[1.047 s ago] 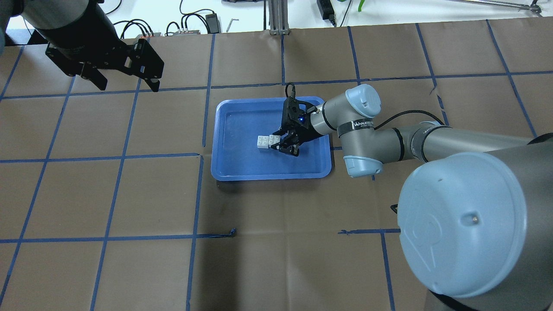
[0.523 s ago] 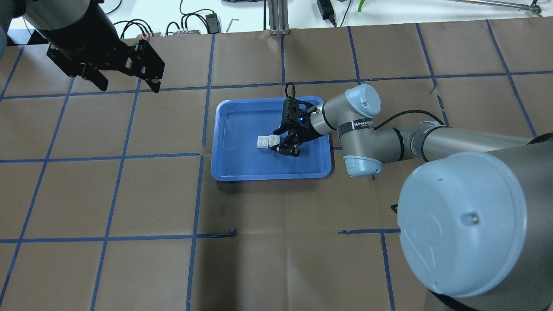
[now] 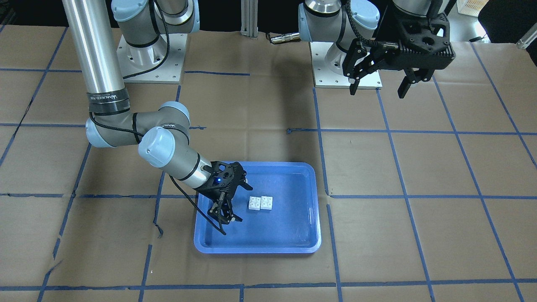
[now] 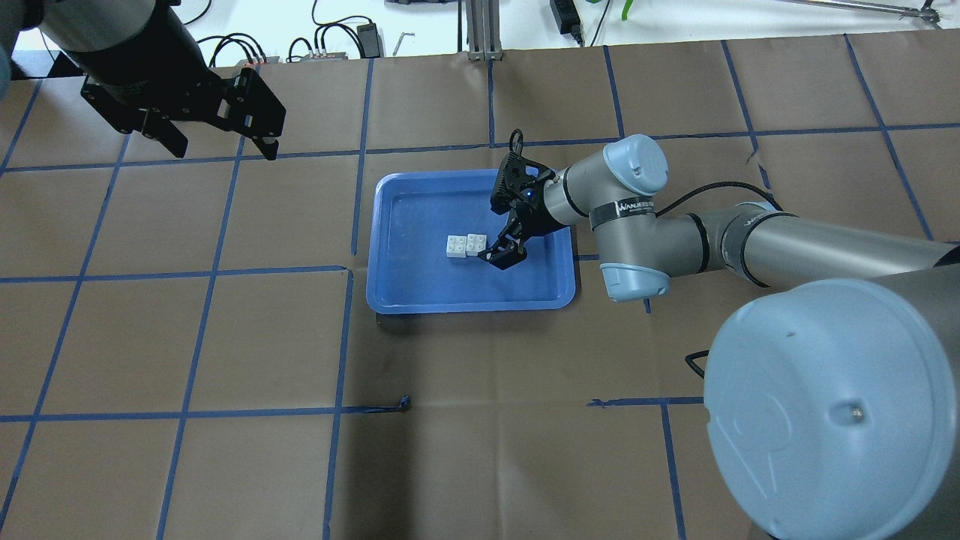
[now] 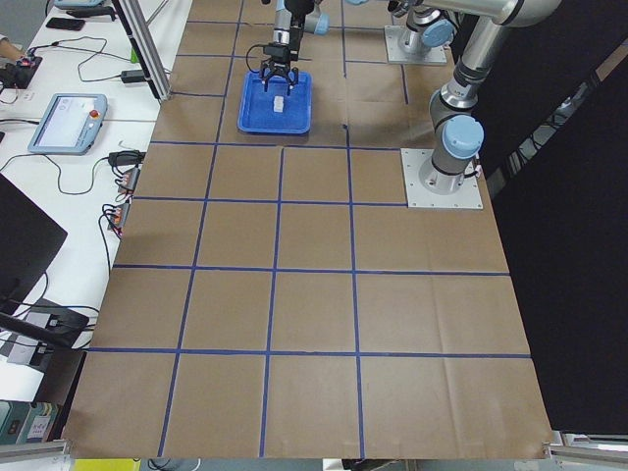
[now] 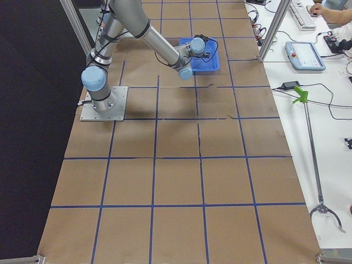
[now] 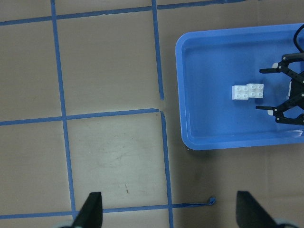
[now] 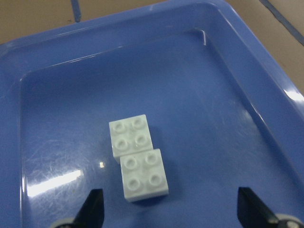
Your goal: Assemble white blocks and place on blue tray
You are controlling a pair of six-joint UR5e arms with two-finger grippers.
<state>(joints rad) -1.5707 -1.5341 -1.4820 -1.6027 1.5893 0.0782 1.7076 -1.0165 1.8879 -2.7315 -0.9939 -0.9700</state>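
Observation:
The two white blocks lie touching, slightly offset, on the floor of the blue tray. They also show in the front view, left wrist view and right wrist view. My right gripper is open and empty, just to the right of the blocks and apart from them; it also shows in the front view. My left gripper is open and empty, high over the table's far left, well away from the tray.
The table is covered in brown paper with a grid of blue tape lines. Cables and a power brick lie beyond the far edge. The arms' base plates sit at the robot's side.
My right gripper has opened and risen a little from around the right-hand block. The blocks stay in place. The left arm has not moved.

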